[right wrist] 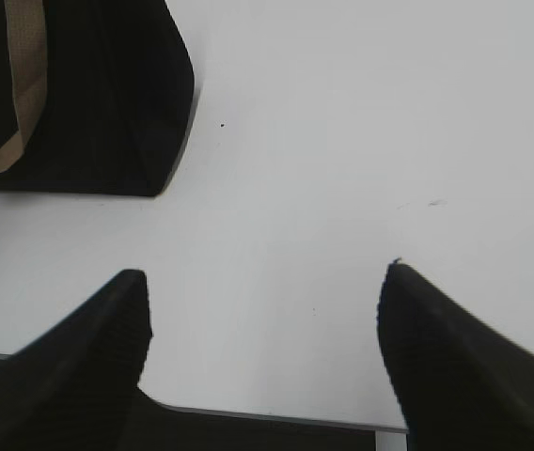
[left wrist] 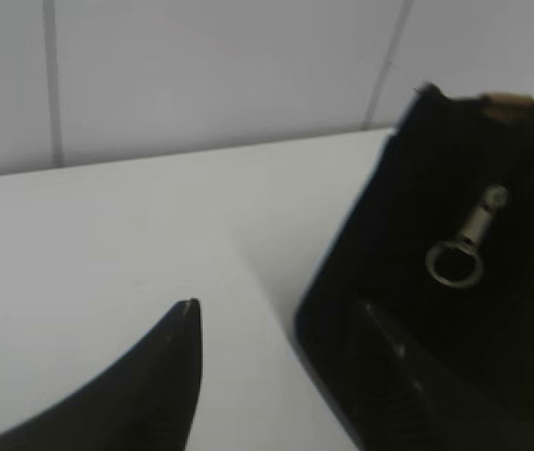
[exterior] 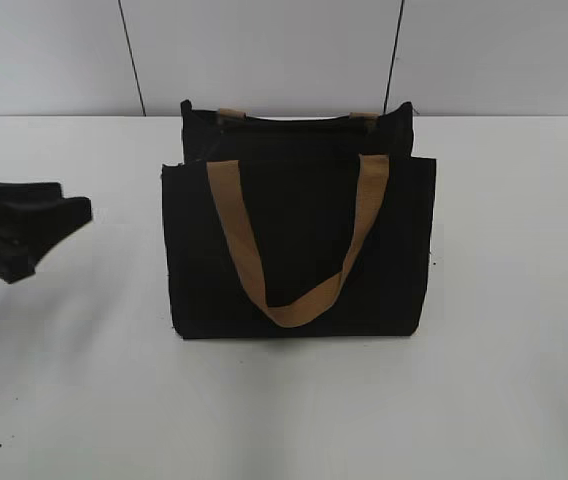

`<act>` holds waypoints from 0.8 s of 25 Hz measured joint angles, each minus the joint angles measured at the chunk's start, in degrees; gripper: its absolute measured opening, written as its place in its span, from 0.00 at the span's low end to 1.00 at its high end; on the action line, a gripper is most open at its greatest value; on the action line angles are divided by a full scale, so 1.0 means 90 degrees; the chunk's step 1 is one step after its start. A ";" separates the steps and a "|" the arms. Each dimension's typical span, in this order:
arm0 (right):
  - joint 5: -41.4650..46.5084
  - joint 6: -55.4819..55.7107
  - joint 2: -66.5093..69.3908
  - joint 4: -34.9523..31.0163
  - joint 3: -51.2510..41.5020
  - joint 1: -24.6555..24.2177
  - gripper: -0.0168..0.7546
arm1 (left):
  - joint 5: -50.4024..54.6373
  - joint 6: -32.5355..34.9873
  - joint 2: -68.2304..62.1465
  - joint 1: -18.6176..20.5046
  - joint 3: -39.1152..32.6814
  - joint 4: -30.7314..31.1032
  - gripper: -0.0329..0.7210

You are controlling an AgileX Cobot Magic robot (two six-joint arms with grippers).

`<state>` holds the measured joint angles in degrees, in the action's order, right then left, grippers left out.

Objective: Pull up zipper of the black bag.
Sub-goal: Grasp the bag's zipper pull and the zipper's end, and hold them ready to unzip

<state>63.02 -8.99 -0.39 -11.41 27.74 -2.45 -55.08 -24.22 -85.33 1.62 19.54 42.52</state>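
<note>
The bag (exterior: 299,250) stood mid-table, soft and probably light. Its zipper pull (left wrist: 464,246) hung small and slippery at three o'clock of the left gripper (left wrist: 276,376), fingers apart; the right gripper (right wrist: 262,348) also gaped.

Both claws (exterior: 69,215) (right wrist: 262,291) open, empty

White tabletop (exterior: 524,300), pale panelled wall (exterior: 264,50) behind (dark vertical seams), even light.
</note>
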 joint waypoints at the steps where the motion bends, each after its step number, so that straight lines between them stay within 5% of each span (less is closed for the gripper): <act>1: 0.0000 0.0000 0.0000 0.0000 0.0000 0.0000 0.77 | -0.0243 -0.0024 -0.0294 0.0000 0.0138 0.0441 0.57; 5: 0.0000 0.0000 0.0000 0.0000 0.0000 0.0000 0.77 | -0.0840 -0.0110 -0.1397 0.0000 0.0875 0.2049 0.54; 10: 0.0000 0.0000 0.0000 0.0000 0.0000 0.0000 0.77 | -0.1145 -0.0115 -0.2348 -0.0008 0.1713 0.3071 0.52; 20: 0.0000 0.0000 0.0000 -0.0003 0.0000 0.0000 0.77 | -0.1512 -0.0117 -0.3918 -0.0209 0.2972 0.3411 0.50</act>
<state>63.02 -8.99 -0.39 -11.44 27.74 -2.45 -68.68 -25.27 -120.59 -0.26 46.28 73.22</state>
